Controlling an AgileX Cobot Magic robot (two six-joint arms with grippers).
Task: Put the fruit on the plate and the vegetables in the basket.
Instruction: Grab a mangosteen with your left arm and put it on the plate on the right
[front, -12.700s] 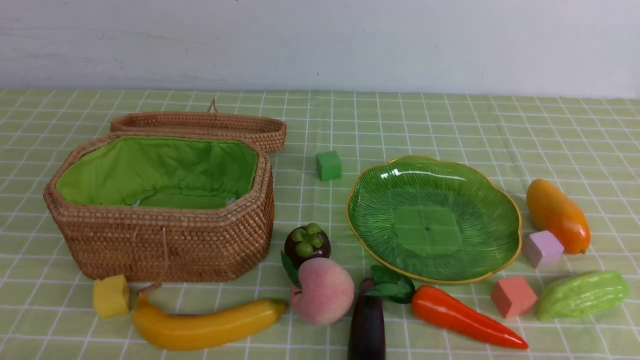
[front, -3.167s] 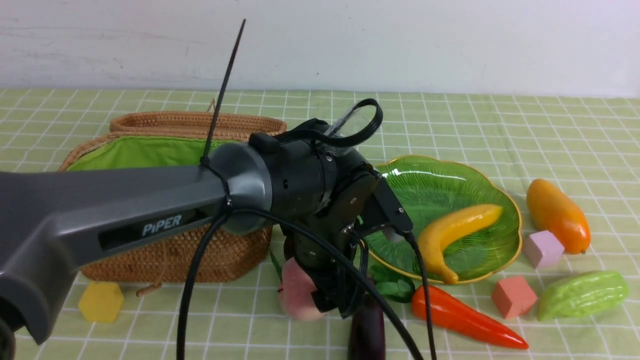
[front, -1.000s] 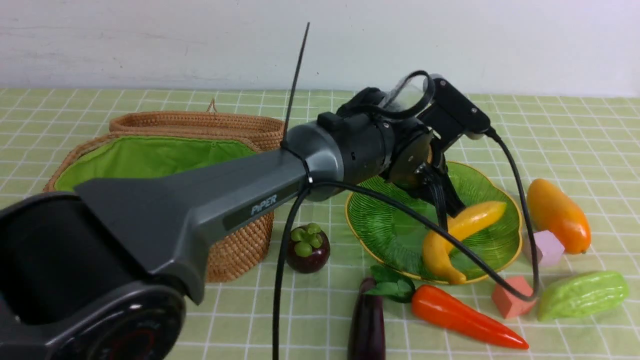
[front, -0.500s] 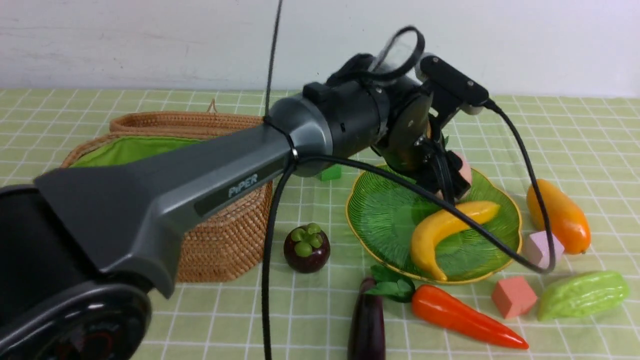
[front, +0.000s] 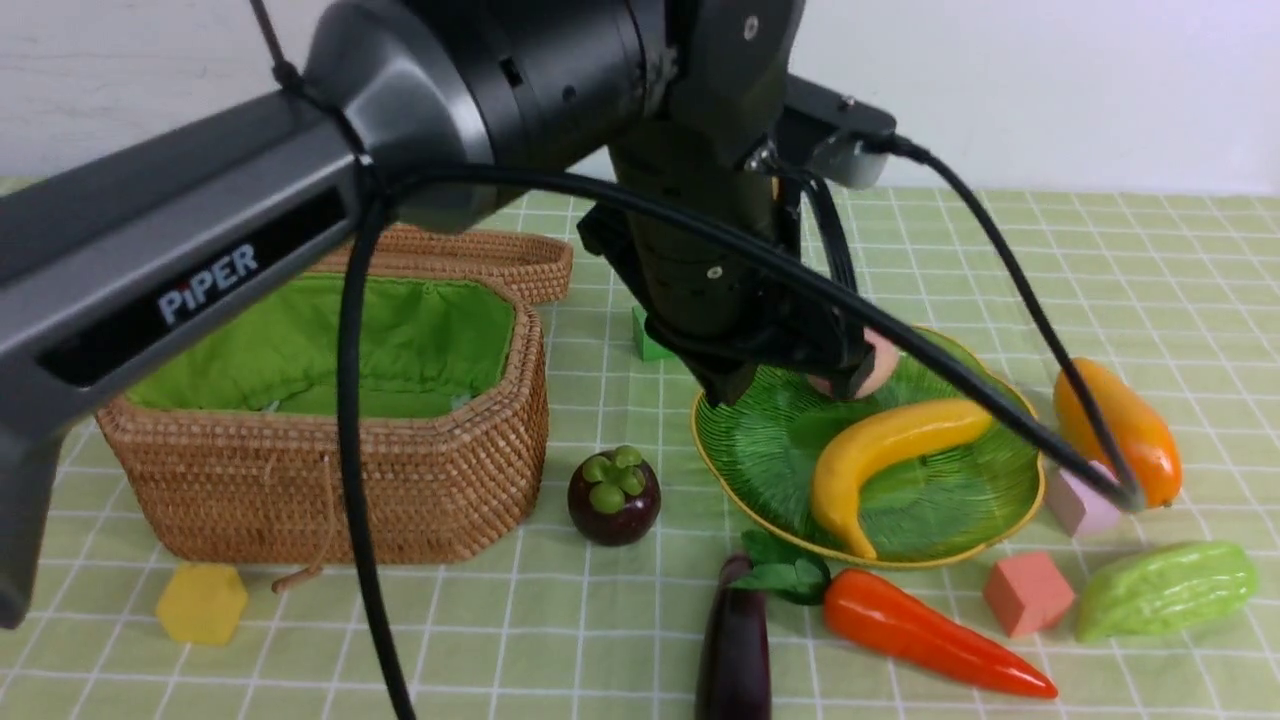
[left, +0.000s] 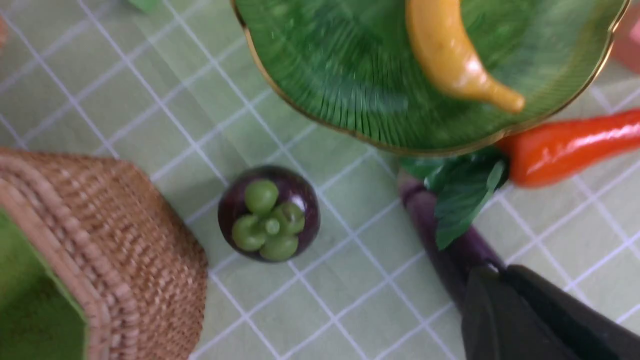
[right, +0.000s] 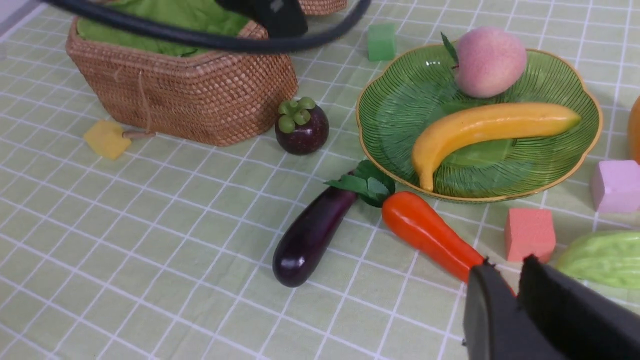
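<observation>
The peach (right: 491, 62) has just joined the banana (right: 492, 122) on the plate (right: 525, 172), released by the left claw (left: 500, 272), now pressed together, leaving mangosteen (front: 614, 510) and mango (front: 1125, 430) as remaining fruit.

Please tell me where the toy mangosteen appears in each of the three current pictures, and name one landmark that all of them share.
Front view: the mangosteen is just left of the picture's centre, in the lower half.
Left wrist view: slightly left of the centre, a little below mid-height.
Right wrist view: near the centre, in the upper half.
Shared landmark: the green glass plate, with the banana in it.
</observation>
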